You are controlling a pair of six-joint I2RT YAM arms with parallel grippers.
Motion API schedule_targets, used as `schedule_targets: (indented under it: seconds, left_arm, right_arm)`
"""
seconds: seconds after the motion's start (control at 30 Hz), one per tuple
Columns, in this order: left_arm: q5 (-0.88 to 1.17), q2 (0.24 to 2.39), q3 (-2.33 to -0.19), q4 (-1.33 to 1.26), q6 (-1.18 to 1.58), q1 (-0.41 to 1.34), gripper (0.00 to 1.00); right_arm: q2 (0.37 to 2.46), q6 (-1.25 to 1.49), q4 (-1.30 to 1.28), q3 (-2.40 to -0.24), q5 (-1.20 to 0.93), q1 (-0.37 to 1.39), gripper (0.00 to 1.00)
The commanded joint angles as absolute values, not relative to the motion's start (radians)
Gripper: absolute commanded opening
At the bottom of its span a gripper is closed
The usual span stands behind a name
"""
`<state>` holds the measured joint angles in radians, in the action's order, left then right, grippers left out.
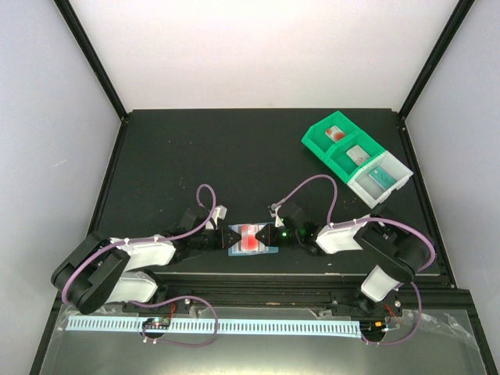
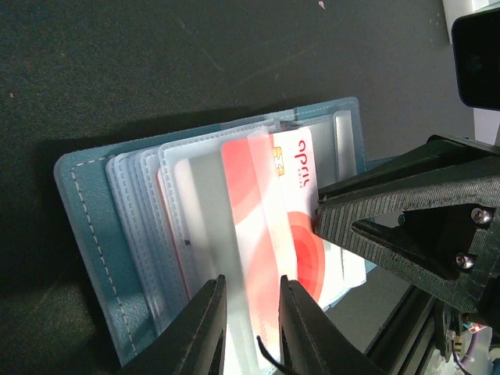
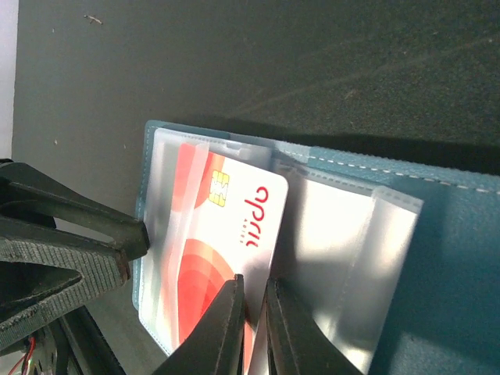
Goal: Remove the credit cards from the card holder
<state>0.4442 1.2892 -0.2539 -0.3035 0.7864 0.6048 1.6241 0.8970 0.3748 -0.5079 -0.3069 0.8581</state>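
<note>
Looks like a robotics lab test cell to me: matte black desk (image 1: 234, 148) boxed in by plain white panels (image 1: 258, 47), left arm (image 1: 109, 269) and right arm (image 1: 383, 250) bolted on, cables looping, green parts bins (image 1: 344, 148).

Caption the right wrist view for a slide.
Right end effector is slightly open at the edge of the red-and-white card, partly out of its clear pocket in the blue card holder.
</note>
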Motion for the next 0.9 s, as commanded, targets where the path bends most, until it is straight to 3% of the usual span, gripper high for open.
schedule_targets:
  seconds: [0.0,0.43,0.67,0.87]
  left_arm:
    - [0.370,1.302,-0.252,-0.205,0.767,0.605,0.21]
    - [0.370,1.307,-0.252,-0.206,0.768,0.606,0.21]
    - [0.367,1.308,-0.252,-0.201,0.768,0.605,0.21]
    - [0.366,1.320,-0.255,-0.198,0.765,0.606,0.21]
  right_arm:
    - [1.652,0.900,0.406,-0.500,-0.314,0.851,0.13]
    - [1.685,0.916,0.429,-0.502,-0.324,0.844,0.17]
    - [1.675,0.920,0.487,-0.464,-0.347,0.814,0.02]
    - [1.622,0.872,0.470,-0.448,-0.358,0.793,0.01]
